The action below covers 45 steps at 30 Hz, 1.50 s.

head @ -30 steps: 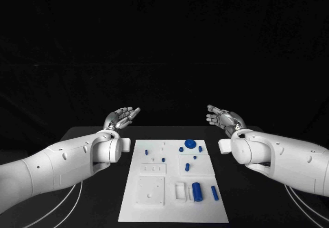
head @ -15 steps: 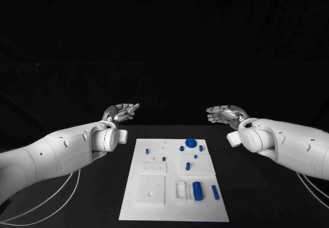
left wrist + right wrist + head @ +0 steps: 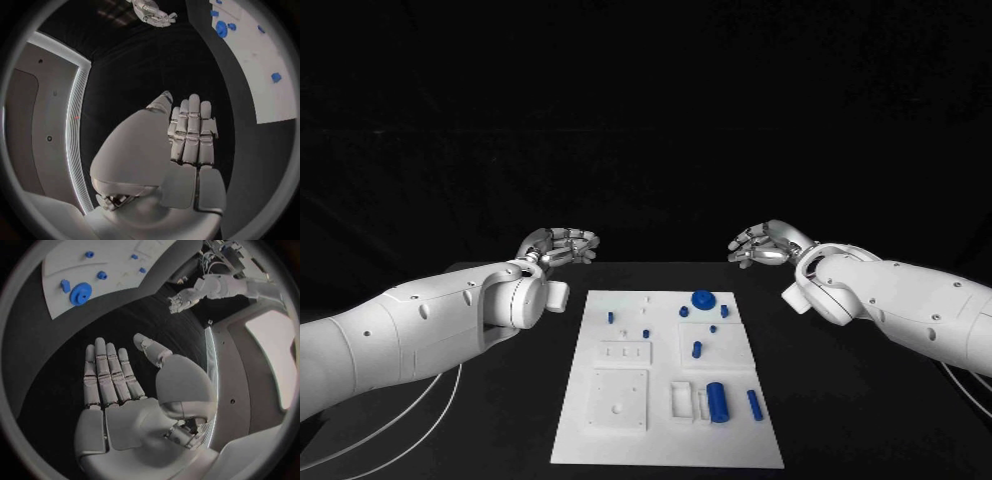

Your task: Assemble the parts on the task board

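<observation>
Both of your forearms have moved slightly outward over the past second, and the hands have partly closed, their thumb sides towards the head camera. Your left hand [image 3: 560, 245] hangs in the air beyond the far-left corner of the task board [image 3: 629, 440], holding nothing; the left wrist view shows its fingers [image 3: 190, 131] straight and pressed side by side. Your right hand [image 3: 764, 244] hangs beyond the far-right corner, also holding nothing, its fingers [image 3: 106, 371] extended and slightly fanned in the right wrist view. Neither hand touches the board. The task board lies flat in the middle of the black table [image 3: 848, 420], a long white plate running away from you, marked with raised square outlines and shallow recesses. Blue parts sit on it: a round disc [image 3: 701, 298] at the far end, several small pegs [image 3: 646, 333] scattered behind the middle, 1 short upright piece [image 3: 697, 350] near the centre, and at the near end a thick cylinder [image 3: 717, 401] lying beside a thinner rod [image 3: 753, 404]. White cables [image 3: 430, 420] trail across the table under your left arm.
</observation>
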Motion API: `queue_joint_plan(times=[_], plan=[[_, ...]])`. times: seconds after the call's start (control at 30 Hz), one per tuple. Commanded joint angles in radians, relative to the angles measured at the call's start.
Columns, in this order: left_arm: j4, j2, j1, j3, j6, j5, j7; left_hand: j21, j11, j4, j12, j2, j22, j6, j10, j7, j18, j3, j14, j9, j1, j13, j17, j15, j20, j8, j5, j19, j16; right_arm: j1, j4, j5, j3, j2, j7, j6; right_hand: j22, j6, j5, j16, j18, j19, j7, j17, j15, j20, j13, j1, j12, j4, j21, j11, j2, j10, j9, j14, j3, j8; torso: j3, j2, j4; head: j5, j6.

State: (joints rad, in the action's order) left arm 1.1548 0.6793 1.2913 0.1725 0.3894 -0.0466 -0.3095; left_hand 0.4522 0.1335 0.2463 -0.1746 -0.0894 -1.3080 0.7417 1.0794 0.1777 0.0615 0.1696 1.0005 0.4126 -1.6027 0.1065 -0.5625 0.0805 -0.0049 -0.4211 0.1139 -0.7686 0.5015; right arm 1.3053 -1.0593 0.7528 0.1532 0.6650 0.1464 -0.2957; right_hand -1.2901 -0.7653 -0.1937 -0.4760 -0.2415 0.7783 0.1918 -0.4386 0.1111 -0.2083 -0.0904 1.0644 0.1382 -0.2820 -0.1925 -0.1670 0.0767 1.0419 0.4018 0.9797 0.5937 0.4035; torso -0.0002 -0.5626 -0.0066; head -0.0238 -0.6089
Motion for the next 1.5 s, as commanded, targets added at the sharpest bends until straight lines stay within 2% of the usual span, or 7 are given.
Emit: queue_joint_plan(times=[0.03, 0.17, 0.3, 0.47, 0.97, 1.13, 1.5], plan=[[0.041, 0.018, 0.007, -0.002, -0.031, 0.033, -0.005, 0.029, -0.002, 0.003, 0.011, -0.005, -0.025, 0.015, 0.014, 0.001, 0.012, -0.005, 0.042, -0.006, -0.011, -0.003, -0.020, -0.022, -0.017, 0.009, -0.008, -0.034, 0.029, 0.001, -0.011, 0.314, -0.003, -0.006, -0.011, 0.020, -0.042, -0.092, -0.007, -0.234, -0.020, 0.413, -0.022, -0.166, -0.122, 0.142, -0.016, 0.045, 0.012, -0.010, -0.191, 0.066, 0.025, 0.112, 0.012, 0.353, 0.036, 0.017, 0.0037, -0.018, 0.0044, 0.007, 0.002], [0.095, 0.043, 0.011, -0.003, -0.041, 0.046, -0.005, 0.077, -0.002, 0.015, 0.028, -0.018, -0.025, 0.028, 0.028, 0.001, 0.009, -0.022, 0.077, -0.016, -0.011, -0.008, -0.056, -0.046, -0.042, 0.026, -0.015, -0.065, 0.079, 0.001, -0.017, 0.475, -0.005, -0.021, -0.023, 0.030, -0.050, -0.109, -0.021, -0.443, -0.020, 0.540, -0.029, -0.312, -0.135, 0.221, -0.020, 0.078, -0.005, -0.005, -0.334, 0.079, 0.038, 0.128, 0.012, 0.404, 0.011, 0.004, 0.0064, -0.031, 0.0093, 0.012, 0.007], [0.145, 0.067, 0.015, -0.004, -0.046, 0.054, -0.007, 0.121, -0.001, 0.036, 0.048, -0.030, -0.024, 0.035, 0.038, 0.004, 0.001, -0.039, 0.084, -0.024, -0.011, -0.014, -0.090, -0.054, -0.063, 0.043, -0.018, -0.074, 0.126, 0.001, -0.027, 0.604, -0.006, -0.034, -0.041, 0.041, -0.048, -0.112, -0.024, -0.560, -0.020, 0.555, -0.029, -0.387, -0.134, 0.252, -0.021, 0.095, -0.026, -0.009, -0.460, 0.075, 0.050, 0.131, 0.010, 0.368, 0.010, -0.012, 0.0095, -0.047, 0.0183, 0.018, 0.015], [0.199, 0.099, 0.022, -0.004, -0.051, 0.061, -0.008, 0.137, 0.002, 0.041, 0.059, -0.041, -0.023, 0.035, 0.039, 0.008, -0.001, -0.047, 0.083, -0.026, -0.001, -0.017, -0.100, -0.053, -0.066, 0.051, -0.021, -0.074, 0.143, 0.001, -0.037, 0.726, -0.008, -0.051, -0.065, 0.042, -0.047, -0.113, -0.018, -0.599, -0.020, 0.546, -0.035, -0.395, -0.130, 0.263, -0.021, 0.101, -0.043, -0.011, -0.528, 0.071, 0.058, 0.131, 0.011, 0.356, 0.013, -0.021, 0.0109, -0.066, 0.0287, 0.027, 0.026], [0.293, 0.136, 0.054, -0.008, -0.055, 0.066, -0.012, 0.148, -0.009, 0.042, 0.051, -0.048, -0.019, 0.039, 0.082, 0.010, -0.007, -0.047, 0.063, -0.028, 0.018, -0.010, -0.105, -0.058, -0.070, 0.061, -0.023, -0.056, 0.149, -0.002, -0.018, 0.944, -0.009, -0.116, -0.130, 0.051, -0.043, -0.105, 0.011, -0.637, -0.020, 0.543, -0.041, -0.379, -0.121, 0.276, -0.018, 0.099, -0.070, -0.009, -0.599, 0.063, 0.078, 0.120, 0.012, 0.349, 0.007, -0.036, 0.0078, -0.117, 0.0568, 0.047, 0.049], [0.302, 0.140, 0.056, -0.008, -0.057, 0.066, -0.011, 0.150, -0.006, 0.042, 0.056, -0.049, -0.018, 0.039, 0.075, 0.010, -0.008, -0.046, 0.061, -0.028, 0.020, -0.012, -0.104, -0.057, -0.070, 0.063, -0.023, -0.053, 0.150, -0.003, -0.023, 0.976, -0.009, -0.118, -0.144, 0.064, -0.042, -0.106, 0.027, -0.644, -0.020, 0.541, -0.042, -0.372, -0.118, 0.275, -0.014, 0.097, -0.074, -0.009, -0.606, 0.059, 0.084, 0.110, 0.013, 0.347, 0.008, -0.038, 0.0060, -0.128, 0.0621, 0.051, 0.049], [0.306, 0.145, 0.056, -0.009, -0.061, 0.066, -0.007, 0.151, -0.004, 0.043, 0.061, -0.048, -0.018, 0.039, 0.070, 0.011, -0.008, -0.045, 0.059, -0.028, 0.026, -0.014, -0.104, -0.055, -0.069, 0.065, -0.023, -0.052, 0.150, -0.014, -0.029, 0.995, -0.009, -0.117, -0.147, 0.089, -0.040, -0.106, 0.042, -0.652, -0.020, 0.538, -0.041, -0.362, -0.113, 0.271, -0.008, 0.085, -0.073, -0.007, -0.612, 0.055, 0.094, 0.099, 0.014, 0.344, 0.006, -0.041, 0.0053, -0.148, 0.0628, 0.054, 0.052]])
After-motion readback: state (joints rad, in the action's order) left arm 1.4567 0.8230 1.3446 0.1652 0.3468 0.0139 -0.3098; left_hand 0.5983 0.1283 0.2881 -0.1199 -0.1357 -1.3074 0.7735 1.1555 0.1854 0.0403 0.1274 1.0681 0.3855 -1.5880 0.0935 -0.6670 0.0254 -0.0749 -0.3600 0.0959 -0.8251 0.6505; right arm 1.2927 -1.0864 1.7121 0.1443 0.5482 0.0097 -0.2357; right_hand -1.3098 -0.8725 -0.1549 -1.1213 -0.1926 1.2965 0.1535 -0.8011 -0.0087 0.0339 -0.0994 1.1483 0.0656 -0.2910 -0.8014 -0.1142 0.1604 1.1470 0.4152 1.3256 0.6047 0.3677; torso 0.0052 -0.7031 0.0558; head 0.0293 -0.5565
